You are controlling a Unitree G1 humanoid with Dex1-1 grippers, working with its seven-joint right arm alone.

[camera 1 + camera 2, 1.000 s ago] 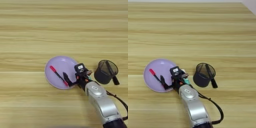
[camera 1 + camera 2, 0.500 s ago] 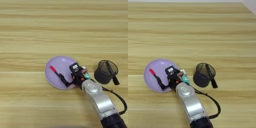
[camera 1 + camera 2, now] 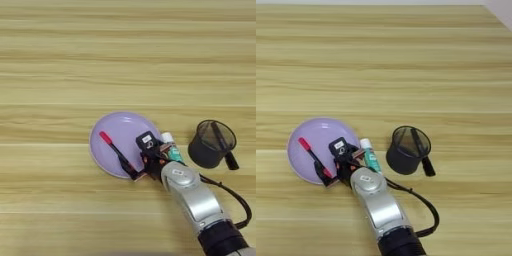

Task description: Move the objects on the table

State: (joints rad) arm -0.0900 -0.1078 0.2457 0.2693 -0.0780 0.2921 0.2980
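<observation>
The pen (image 3: pixel 116 154) lies on the purple plate (image 3: pixel 111 132) near the table's (image 3: pixel 60 75) front edge, the glue stick (image 3: pixel 371 157) beside the plate's right rim, while the right gripper (image 3: pixel 141 160) hovers over the pen's lower end, finger state unclear.

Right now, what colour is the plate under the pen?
Pale purple plate, clearest in the left eye view.

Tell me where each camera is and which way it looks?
Left eye view: on the robot's head, looking down at the light wooden table; its silver forearm enters bottom right.
Right eye view: beside it, also looking down, reaching further right; same forearm shows.
Both share: round purple plate, black-and-red pen, white teal-labelled glue stick, black mesh cup, black two-fingered gripper.
</observation>
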